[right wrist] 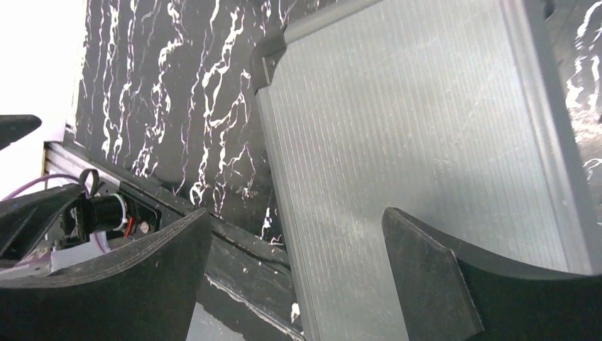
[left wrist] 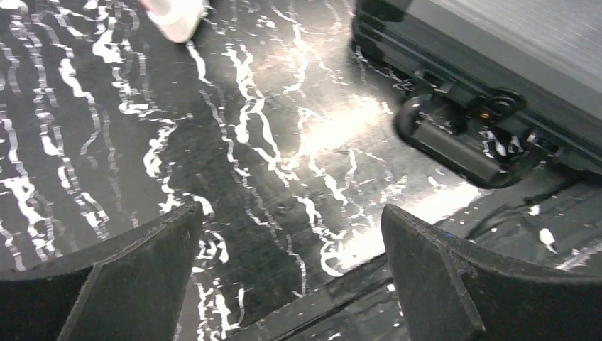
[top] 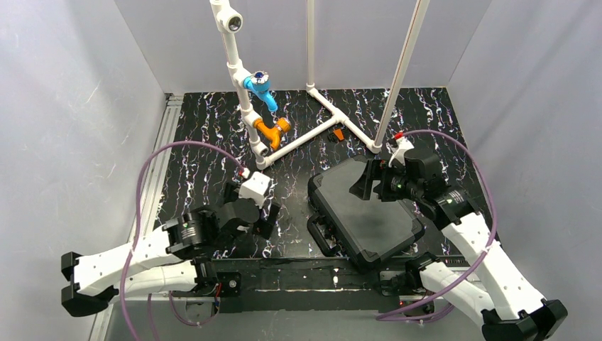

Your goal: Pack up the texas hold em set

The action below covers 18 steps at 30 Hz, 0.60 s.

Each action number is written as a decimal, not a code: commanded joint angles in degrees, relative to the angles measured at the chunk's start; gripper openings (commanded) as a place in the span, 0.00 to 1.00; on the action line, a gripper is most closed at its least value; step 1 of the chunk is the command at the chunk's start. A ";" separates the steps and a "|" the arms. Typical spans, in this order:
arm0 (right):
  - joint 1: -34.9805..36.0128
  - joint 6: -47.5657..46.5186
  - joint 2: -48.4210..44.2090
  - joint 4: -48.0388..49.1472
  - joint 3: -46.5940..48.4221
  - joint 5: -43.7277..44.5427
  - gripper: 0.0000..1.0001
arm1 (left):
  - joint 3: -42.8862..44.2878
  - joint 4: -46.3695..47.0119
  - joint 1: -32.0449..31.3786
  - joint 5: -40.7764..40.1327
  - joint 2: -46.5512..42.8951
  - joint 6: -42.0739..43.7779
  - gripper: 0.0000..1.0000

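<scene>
Top view. Case (top: 369, 213) lies flat and closed on the table (top: 199, 142), right of centre, near the front edge and turned at a slant. Handle (top: 321, 234) faces left and forward. No chips, cards or discs outside it. Left gripper (top: 264, 220) sits low over bare table, near the handle side but apart from it. Right gripper (top: 363, 181) hovers above the lid's far part. Pipe frame (top: 312, 135) stands behind, clear of the case.

Left wrist. Left gripper (left wrist: 291, 220) spread wide, only table between the fingers. Case (left wrist: 497, 42) upper right. Handle (left wrist: 454, 142) juts from its front wall, with latch hardware beside it; cannot tell if the latches are fastened.

Right wrist. Right gripper (right wrist: 294, 220) also spread wide, holding nothing. The ribbed grey lid (right wrist: 412, 142) fills the space beneath it; no contact visible.

Handling, my judgement. Hard shell, stiff, won't give under a pinch. Likely heavy if the chips are inside. The lid is broad and looks slick, too wide for the jaws. The handle is the one graspable part. Otherwise push on the lid or edges.
</scene>
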 commanded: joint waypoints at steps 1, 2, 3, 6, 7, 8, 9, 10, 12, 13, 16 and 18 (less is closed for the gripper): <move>0.00 -1.19 -2.36 1.13 4.28 4.81 0.98 | 4.74 -10.19 0.12 -7.89 -3.38 0.42 0.96; 0.00 -1.20 -2.90 1.06 4.79 5.99 0.98 | 5.49 -11.19 0.13 -8.52 -4.14 0.89 0.96; 0.00 -1.17 -3.35 1.04 5.20 7.27 0.98 | 5.89 -12.13 0.13 -9.69 -4.81 1.49 0.97; 0.00 -1.18 -5.22 1.78 5.45 10.55 0.98 | 4.23 -12.94 0.11 -15.98 -7.03 3.80 0.98; 0.00 -1.43 -5.91 2.40 5.16 11.45 0.98 | 3.46 -13.01 0.13 -17.91 -7.38 4.29 0.98; 0.00 -1.53 -6.64 2.89 4.90 12.54 0.98 | 2.87 -13.12 0.13 -19.43 -7.66 3.80 0.98; 0.00 -1.52 -7.34 3.45 4.69 13.22 0.98 | 2.35 -13.05 0.13 -19.72 -7.99 3.49 0.98; 0.00 -1.47 -7.99 3.88 4.38 13.77 0.98 | 1.56 -12.44 0.13 -19.27 -8.27 3.67 0.98; 0.00 -1.45 -9.16 4.66 3.83 14.70 0.98 | 0.42 -11.27 0.13 -18.89 -8.21 4.41 0.98; 0.00 -1.34 -9.65 5.07 3.48 15.14 0.98 | 0.47 -11.16 0.13 -19.22 -7.74 4.55 0.98; 0.00 -0.47 -10.72 5.96 2.40 16.65 0.98 | 0.68 -11.15 0.13 -20.44 -6.23 4.55 0.98; 0.00 -0.03 -11.14 6.54 1.86 17.01 0.98 | 0.69 -11.21 0.13 -20.32 -5.63 4.57 0.98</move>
